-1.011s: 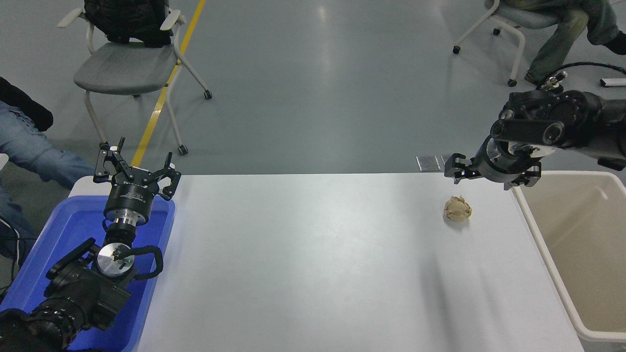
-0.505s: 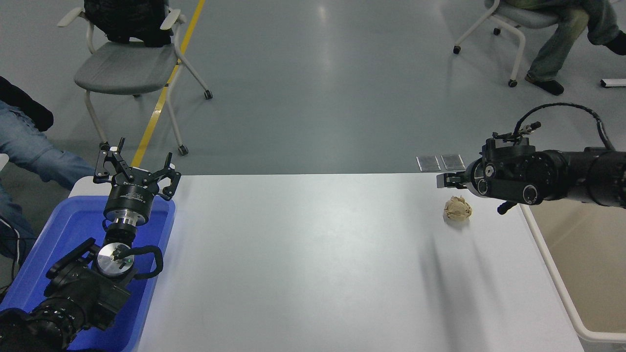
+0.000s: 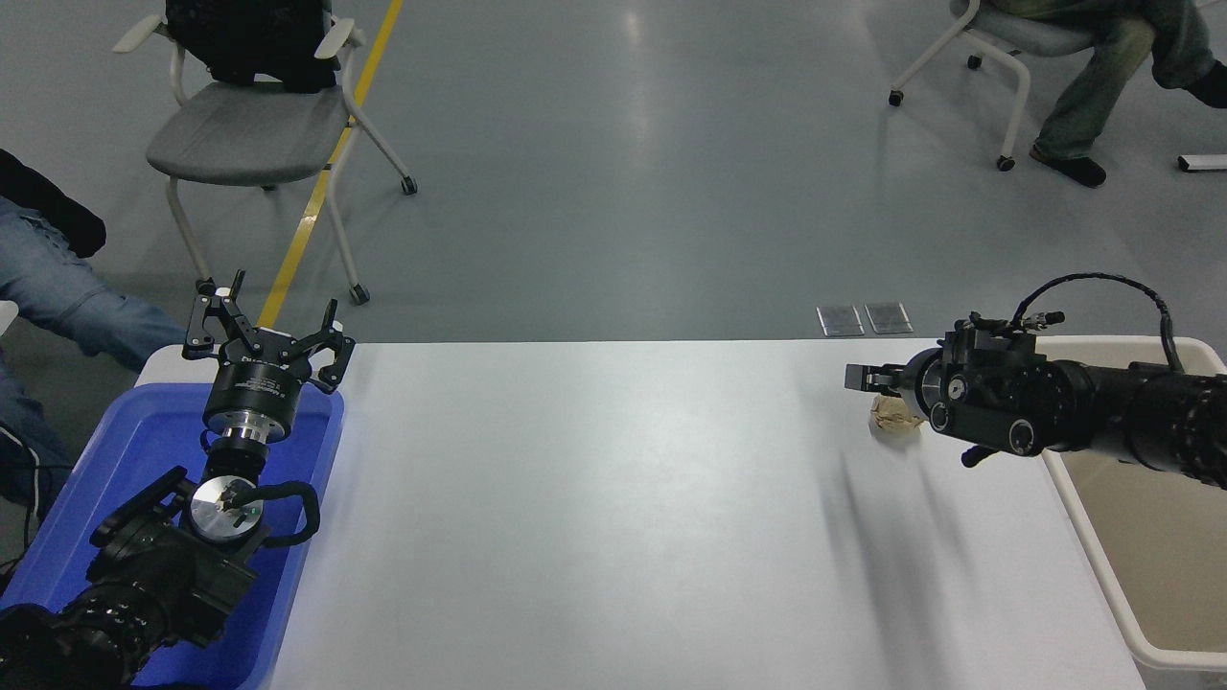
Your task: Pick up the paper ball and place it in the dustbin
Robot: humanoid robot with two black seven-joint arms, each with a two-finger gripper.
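**Right gripper over the paper ball at the table's far right**

The right arm (image 3: 1102, 417) is reaching in from the right edge, sloping down across the dustbin's (image 3: 1165, 661) far-left rim, with its right gripper (image 3: 877, 383) pointing left. The ball (image 3: 891, 422) is sitting on the white table (image 3: 594, 517) just beside the bin, partly covered by the gripper's body. One dark finger (image 3: 863, 376) is showing past the ball's far side; whether the jaws are spread or closed cannot be told from this angle, and nothing is seen to be gripped. The ball is resting on the tabletop, outside the bin. At the lower left, the left arm is parking over a blue tray (image 3: 115, 460), its left gripper (image 3: 264, 321) pointing away from the camera with fingers splayed wide and holding nothing. Across the floor, a grey chair (image 3: 249, 134) is standing, and a seated person's legs (image 3: 1102, 67) are showing at the top right.
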